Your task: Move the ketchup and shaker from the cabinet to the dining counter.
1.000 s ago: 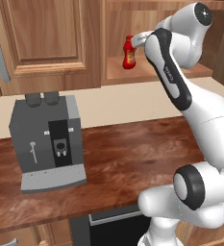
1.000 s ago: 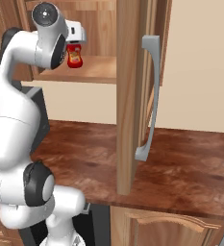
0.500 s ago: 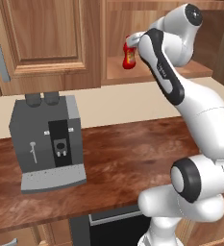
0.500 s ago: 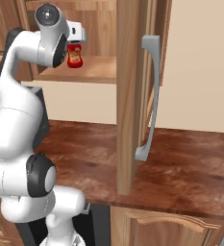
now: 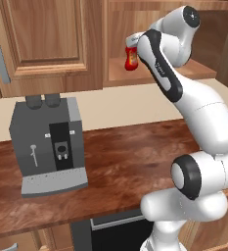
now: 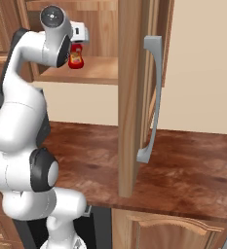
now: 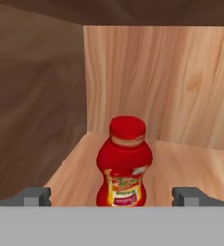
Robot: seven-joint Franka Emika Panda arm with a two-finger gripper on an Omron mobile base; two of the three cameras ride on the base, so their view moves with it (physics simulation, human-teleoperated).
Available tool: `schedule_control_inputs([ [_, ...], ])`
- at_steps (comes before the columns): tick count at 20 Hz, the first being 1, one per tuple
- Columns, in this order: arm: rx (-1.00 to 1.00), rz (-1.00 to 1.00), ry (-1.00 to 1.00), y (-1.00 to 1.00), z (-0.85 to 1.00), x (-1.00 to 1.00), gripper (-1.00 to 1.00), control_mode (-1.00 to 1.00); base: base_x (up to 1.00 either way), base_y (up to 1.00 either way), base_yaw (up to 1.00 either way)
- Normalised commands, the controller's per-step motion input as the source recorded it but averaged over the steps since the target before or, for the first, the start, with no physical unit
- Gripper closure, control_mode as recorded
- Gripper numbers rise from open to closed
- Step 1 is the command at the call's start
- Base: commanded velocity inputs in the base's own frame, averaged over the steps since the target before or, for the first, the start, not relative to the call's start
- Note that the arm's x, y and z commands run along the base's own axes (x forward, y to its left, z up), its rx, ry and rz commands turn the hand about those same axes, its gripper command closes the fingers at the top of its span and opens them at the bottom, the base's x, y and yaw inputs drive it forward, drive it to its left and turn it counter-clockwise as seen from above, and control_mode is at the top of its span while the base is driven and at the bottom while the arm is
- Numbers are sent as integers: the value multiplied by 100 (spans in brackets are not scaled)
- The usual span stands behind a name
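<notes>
One red squeeze ketchup bottle (image 7: 122, 163) upright on brown wood wall cabinet shelf (image 7: 180, 166), near its left wall | two-finger gripper (image 7: 111, 196) spread wide, tips flanking bottle for side grasp; contact apparently none | black shaker unseen.

Cabinet (image 7: 147, 72) shelf: my gripper (image 7: 111, 196) spread wide, one fingertip (image 7: 35, 196) either side of the ketchup (image 7: 123, 163), a gap at each flank. Left wall close beside that finger; back panel behind the bottle; bare shelf to the right. Open door (image 6: 134, 92) edge-on to my right. Coffee machine (image 5: 49, 142) on the counter below, well apart.
</notes>
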Motion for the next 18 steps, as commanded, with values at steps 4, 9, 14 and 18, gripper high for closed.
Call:
schedule_control_inputs([
  [4,0,0,0,0,3,22,-100,-100,0,0,0],
  [9,0,0,0,0,0,22,-100,-100,0,0,0],
  [14,0,0,0,0,0,23,-100,-100,0,0,0],
  [18,0,0,0,0,0,19,-100,-100,0,0,0],
])
